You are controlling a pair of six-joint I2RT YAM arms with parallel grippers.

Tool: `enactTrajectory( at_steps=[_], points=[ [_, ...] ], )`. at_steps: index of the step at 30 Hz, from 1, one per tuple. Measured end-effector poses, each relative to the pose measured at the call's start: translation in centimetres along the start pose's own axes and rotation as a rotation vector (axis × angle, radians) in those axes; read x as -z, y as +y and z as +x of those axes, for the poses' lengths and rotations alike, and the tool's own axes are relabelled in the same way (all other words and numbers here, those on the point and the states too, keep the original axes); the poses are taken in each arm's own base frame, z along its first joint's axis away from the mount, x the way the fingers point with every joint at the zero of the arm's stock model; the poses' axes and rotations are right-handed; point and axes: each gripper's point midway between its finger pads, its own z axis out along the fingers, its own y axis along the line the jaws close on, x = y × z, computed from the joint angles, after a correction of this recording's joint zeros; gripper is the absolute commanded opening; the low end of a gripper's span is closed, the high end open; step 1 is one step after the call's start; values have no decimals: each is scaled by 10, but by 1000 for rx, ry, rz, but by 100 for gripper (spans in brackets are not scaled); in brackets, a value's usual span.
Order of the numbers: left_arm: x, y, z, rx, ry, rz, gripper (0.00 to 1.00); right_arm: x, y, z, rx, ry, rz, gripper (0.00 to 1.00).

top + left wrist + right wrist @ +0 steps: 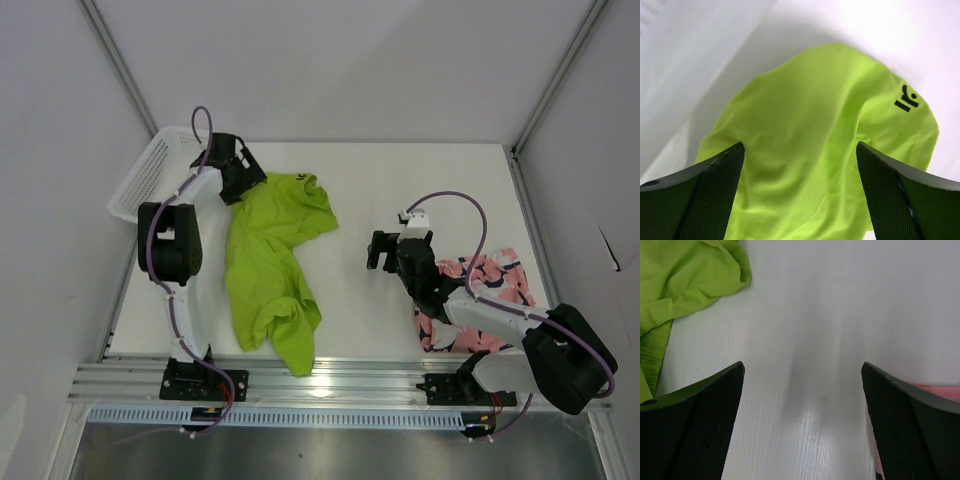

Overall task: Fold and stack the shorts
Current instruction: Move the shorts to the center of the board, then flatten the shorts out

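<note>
My left pincer [800,146] is hovering spread wide over rumpled lime-green fabric shorts [268,262]; my right pincer [803,365] is gaping above smooth white tabletop [370,180] beside crumpled pink printed shorts [497,277].

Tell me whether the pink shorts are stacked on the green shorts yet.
No, the pink shorts lie at the far right, well apart from the green shorts, which lie left of centre.

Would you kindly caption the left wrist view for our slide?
Open left claw over the lime green shorts, dark logo showing.
</note>
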Motion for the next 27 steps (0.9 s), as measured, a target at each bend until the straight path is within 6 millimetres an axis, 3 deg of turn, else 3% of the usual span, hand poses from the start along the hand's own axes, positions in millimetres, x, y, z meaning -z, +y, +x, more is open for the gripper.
enactTrajectory(
  at_steps=[9,17,20,22,27],
  points=[
    [-17,-29,-64,15,-61,71,95,0,0,0,1,1,-1,100],
    [-8,-31,-79,14,-66,104,99,-2,6,5,10,22,-31,100],
    [11,-40,-74,0,-60,139,99,-4,13,12,25,49,-65,99],
    [35,-53,-63,-26,-62,167,99,-5,21,17,47,69,-102,99],
    [114,-104,-4,-140,-33,319,99,4,65,31,148,100,-269,97]
  ],
)
